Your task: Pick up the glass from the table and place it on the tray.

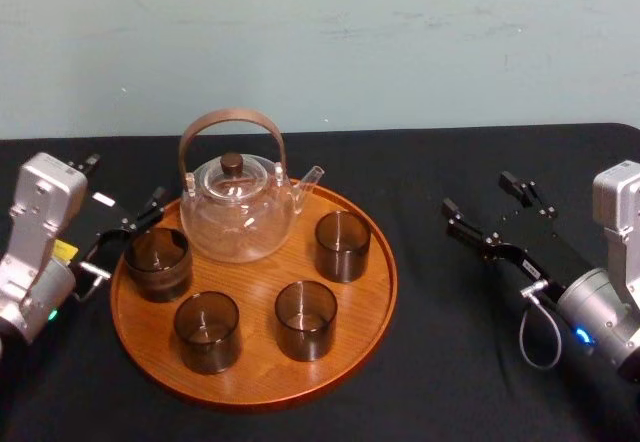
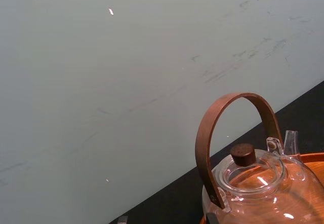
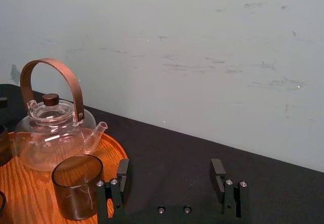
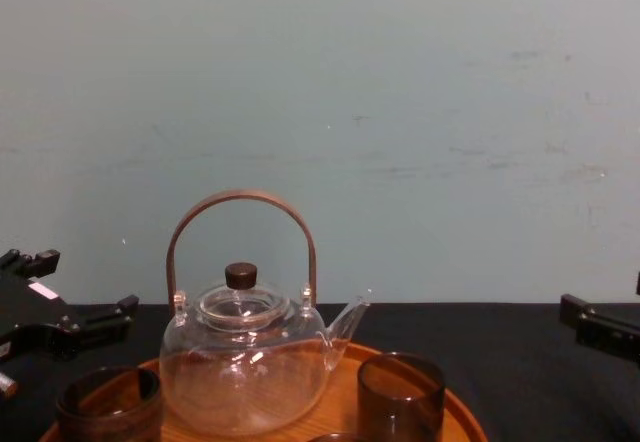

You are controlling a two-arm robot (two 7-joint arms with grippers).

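Left gripper (image 1: 122, 184) hangs just outside the left rim of the round wooden tray (image 1: 255, 377). Its jaws are spread wide with nothing between them (the chest view gives the same bare gap), and it points up and away, roughly towards the teapot (image 1: 238, 212). Right gripper (image 1: 480, 194) is likewise spread and empty, idle over the black table (image 1: 450, 362) and well apart from the tray.

The table carries everything. The tray lies on it, left of middle. At the back of the tray stands the teapot, clear glass with a bent wooden handle and a dark knob on its lid. Four smoked glasses stand upright on the wood:
- the left glass (image 1: 157, 262), close to the rim and just beside the left gripper
- the front-left glass (image 1: 207, 331)
- the front-right glass (image 1: 305, 319)
- the right glass (image 1: 342, 245), near the spout

By its position, the left glass looks to be the one the task means. I judge it already set down, so little seems left but drawing the arm clear.

Such a tumbler should be light, rigid, smooth-walled and brittle. It would slip under a weak pinch and might crack under a hard one. The best hold is from the side, jaws spanning the full width at about mid-height, closing gently and keeping off the teapot nearby.
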